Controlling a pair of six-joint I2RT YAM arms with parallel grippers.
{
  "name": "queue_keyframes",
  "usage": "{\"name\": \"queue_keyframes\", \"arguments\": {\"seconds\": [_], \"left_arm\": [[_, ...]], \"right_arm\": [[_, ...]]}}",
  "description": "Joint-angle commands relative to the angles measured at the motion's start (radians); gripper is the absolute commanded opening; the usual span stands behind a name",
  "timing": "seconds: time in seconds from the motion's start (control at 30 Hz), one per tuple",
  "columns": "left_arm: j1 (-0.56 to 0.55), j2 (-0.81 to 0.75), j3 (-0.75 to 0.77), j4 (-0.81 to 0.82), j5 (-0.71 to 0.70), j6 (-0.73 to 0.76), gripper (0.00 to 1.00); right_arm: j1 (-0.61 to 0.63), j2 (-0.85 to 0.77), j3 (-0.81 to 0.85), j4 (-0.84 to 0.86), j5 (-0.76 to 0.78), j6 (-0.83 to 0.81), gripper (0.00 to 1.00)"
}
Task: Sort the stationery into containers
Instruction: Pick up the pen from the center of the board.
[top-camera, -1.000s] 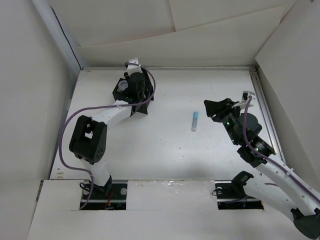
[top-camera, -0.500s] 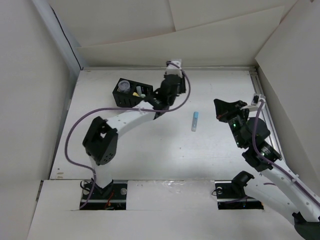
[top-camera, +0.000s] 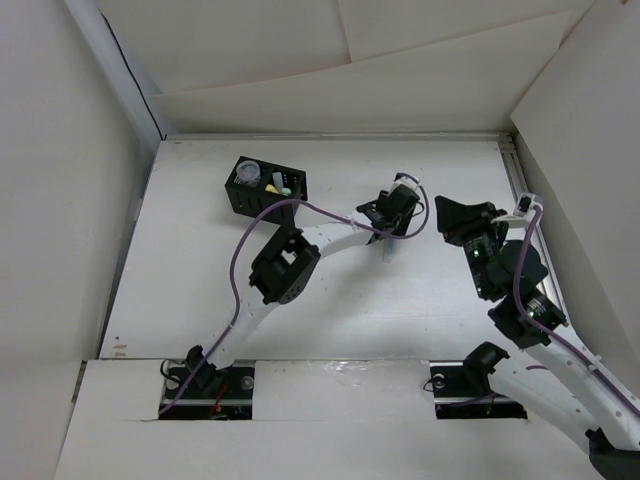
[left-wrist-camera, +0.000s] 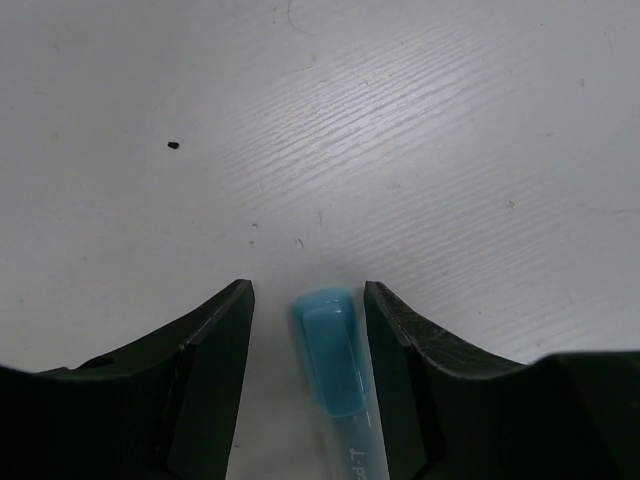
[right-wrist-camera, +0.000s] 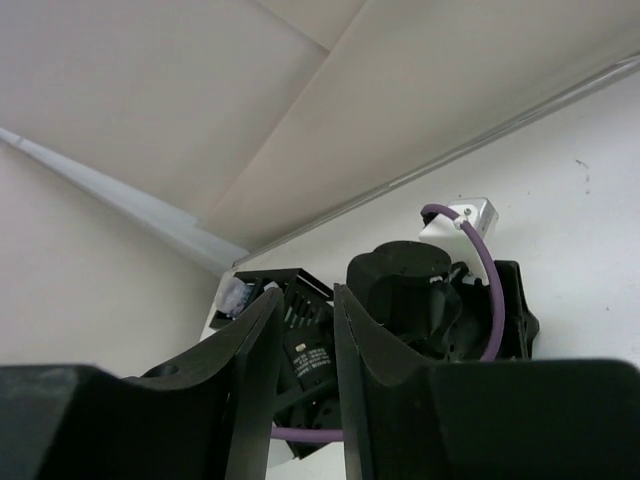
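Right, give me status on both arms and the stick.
Left gripper open, straddling light blue stick on table. Right gripper open, empty. Nothing blocking the grasp.

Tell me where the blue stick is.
The blue stick lies flat on the table, between the open fingers of the left gripper in the left wrist view; from above, that is right of centre, far from the organizer.

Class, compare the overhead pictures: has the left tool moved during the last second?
Yes. The left tool swung right, away from the black box, and now straddles the blue stick.
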Motion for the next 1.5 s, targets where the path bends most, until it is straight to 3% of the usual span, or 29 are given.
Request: {"name": "queue_keyframes", "arguments": {"seconds": [0.0, 0.33, 0.53, 0.73, 1.03, 1.47], "left_arm": [[0.008, -0.008, 0.118, -0.034, 0.012, -0.010, 0.45], [0.008, 0.023, 0.108, -0.043, 0.008, -0.010, 0.44], [-0.001, -0.028, -0.027, -0.010, 0.017, -0.019, 0.43], [-0.001, -0.041, -0.063, 0.000, 0.008, -0.019, 0.34], [-0.001, -0.044, -0.052, 0.009, 0.008, -0.028, 0.14], [0.011, -0.373, -0.266, 0.155, -0.052, -0.067, 0.08]], "right_arm": [[-0.005, -0.010, -0.006, 0.040, 0.018, 0.009, 0.33], [-0.005, 0.017, 0.003, 0.040, -0.013, 0.000, 0.36], [-0.005, 0.017, 0.003, 0.040, -0.013, 0.000, 0.42], [-0.005, 0.017, 0.003, 0.040, -0.024, 0.000, 0.45], [-0.005, 0.017, 0.003, 0.040, -0.024, 0.000, 0.45], [-0.005, 0.026, 0.013, 0.040, -0.042, 0.000, 0.45]]}}
